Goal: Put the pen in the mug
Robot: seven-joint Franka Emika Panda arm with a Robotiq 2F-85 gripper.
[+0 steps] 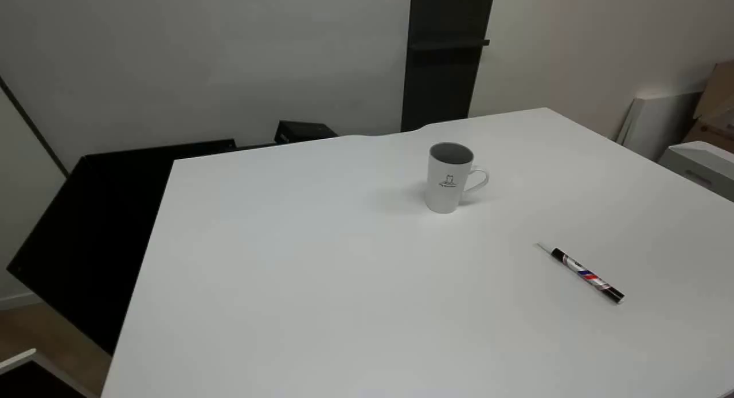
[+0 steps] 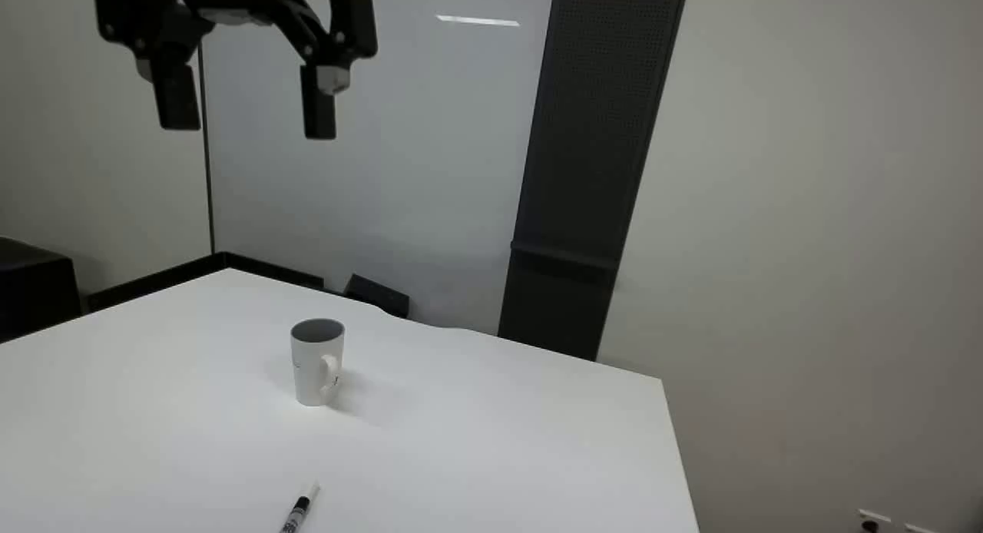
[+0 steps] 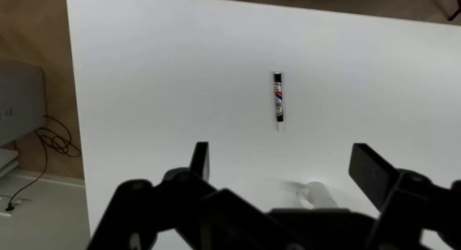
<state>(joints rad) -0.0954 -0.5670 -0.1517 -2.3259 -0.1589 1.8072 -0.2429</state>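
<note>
The pen is a thin black marker with a whitish, red and blue label. It lies flat on the white table in both exterior views, cut by the bottom edge in an exterior view, and in the wrist view. The white mug stands upright with a handle and grey interior; it also shows in an exterior view. In the wrist view the mug is partly hidden behind the gripper body. My gripper is open and empty, high above the table; its spread fingers show in the wrist view.
The white table has straight edges and a notched back edge. A black panel stands behind it. A grey box and a dark cable are on the floor beside the table.
</note>
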